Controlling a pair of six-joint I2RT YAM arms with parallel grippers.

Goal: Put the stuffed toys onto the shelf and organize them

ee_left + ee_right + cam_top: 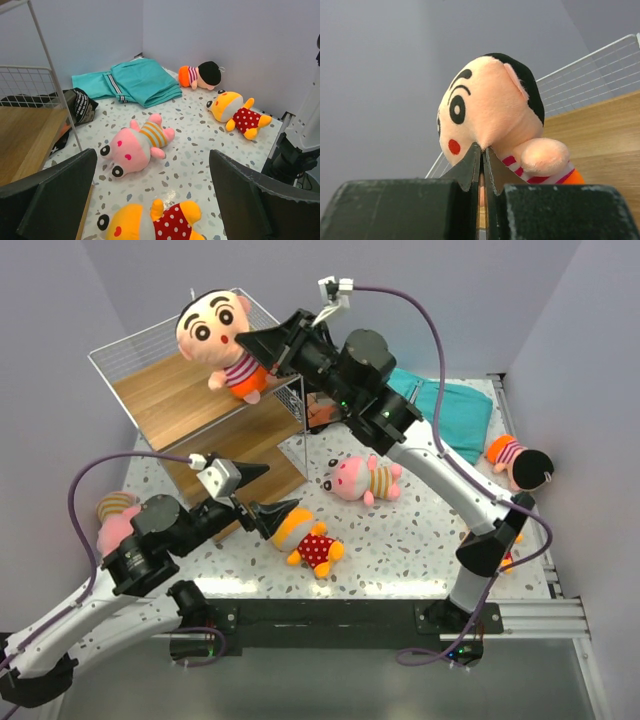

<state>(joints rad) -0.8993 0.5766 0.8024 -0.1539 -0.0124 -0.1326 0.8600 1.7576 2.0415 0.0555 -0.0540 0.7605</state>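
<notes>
Now, table (420, 540): we see open speckled room between pink toy (362, 480) and yellow toy (308, 537).
Shelf (170, 400): top board bare but for one doll (215, 328) at its right edge.
Doll: upright on that board.
Second yellow toy (235, 115): whole only from the left wrist.
Right claw (245, 342): clenched on the doll under its chin, plain from its own wrist and from above.
Left claw (284, 488): spread wide, hovering over the yellow toy.

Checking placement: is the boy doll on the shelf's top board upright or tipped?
Upright: the boy doll sits head above striped body on the top board.
</notes>
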